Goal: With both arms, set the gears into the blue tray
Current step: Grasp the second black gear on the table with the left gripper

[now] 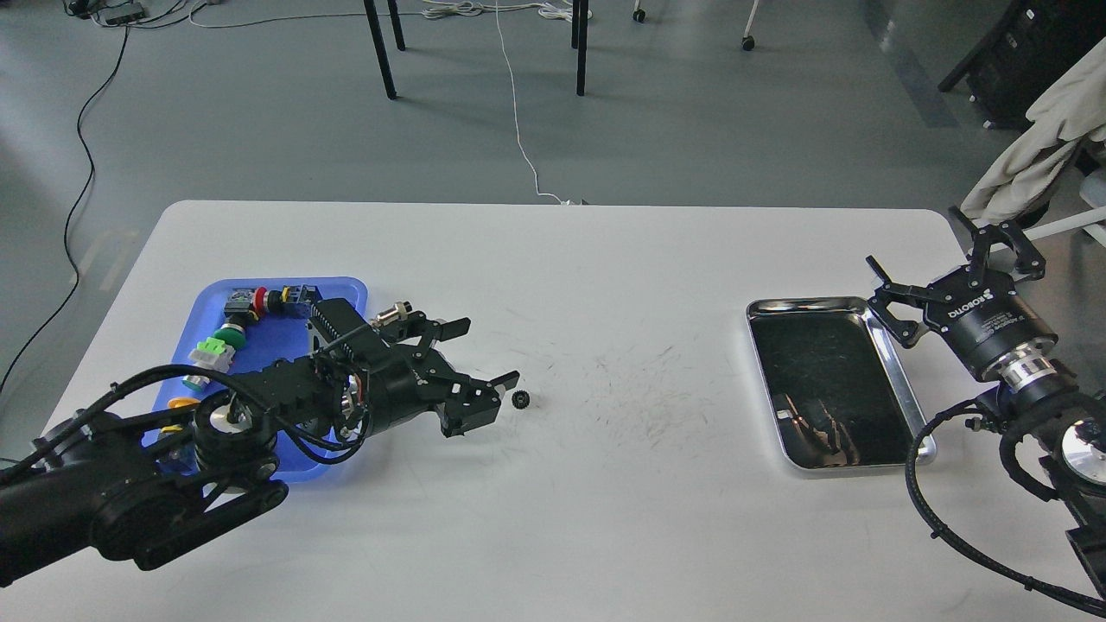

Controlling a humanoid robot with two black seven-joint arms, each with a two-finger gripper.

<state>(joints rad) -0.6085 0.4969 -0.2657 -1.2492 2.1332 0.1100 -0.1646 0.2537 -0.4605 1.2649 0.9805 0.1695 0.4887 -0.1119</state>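
Note:
A small black gear (521, 399) lies on the white table near its middle. My left gripper (486, 352) is low over the table just left of the gear, open, its near fingertip (510, 377) still about a hand's width above the table. The blue tray (344, 288) sits at the left, largely covered by my left arm; any gear inside it is hidden. My right gripper (955, 257) hangs open at the far right, beyond the steel tray, holding nothing.
Coloured push-button switches (259, 301) lie along the blue tray's far and left sides. A shiny steel tray (899, 389) with a dark bottom stands at the right. Black scuff marks cover the table's middle.

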